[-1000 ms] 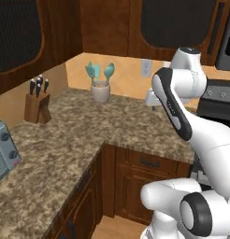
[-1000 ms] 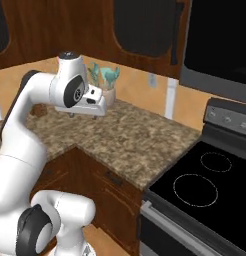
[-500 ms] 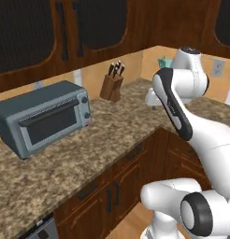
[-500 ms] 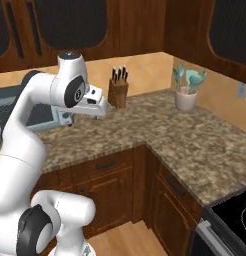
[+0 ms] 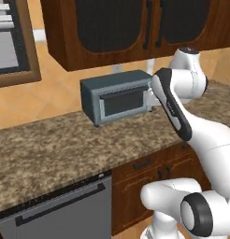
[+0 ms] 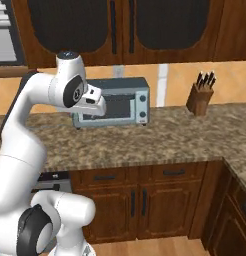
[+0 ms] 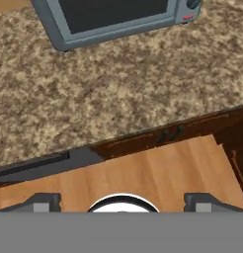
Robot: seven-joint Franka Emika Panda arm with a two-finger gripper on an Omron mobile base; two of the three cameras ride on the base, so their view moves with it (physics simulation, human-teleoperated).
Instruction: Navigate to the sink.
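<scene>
The gripper (image 7: 121, 203) hangs in the air over the edge of the granite counter (image 7: 118, 94), its two dark fingertips (image 7: 42, 201) spread wide apart with nothing between them and touching nothing. Below them in the hand view lie the counter's front edge, a dark drawer front and the wood floor (image 7: 153, 173).

On the counter stands a blue-grey toaster oven (image 6: 117, 102) with a dark glass door and knobs on its right side; any lettering on it is too small to read. A knife block (image 6: 201, 96) sits well apart to its right, near the wall. A grey dishwasher front (image 5: 61, 212) sits under the counter at the left. Dark wood cabinets (image 6: 120, 25) hang above. No stretch of counter here holds the sink.
</scene>
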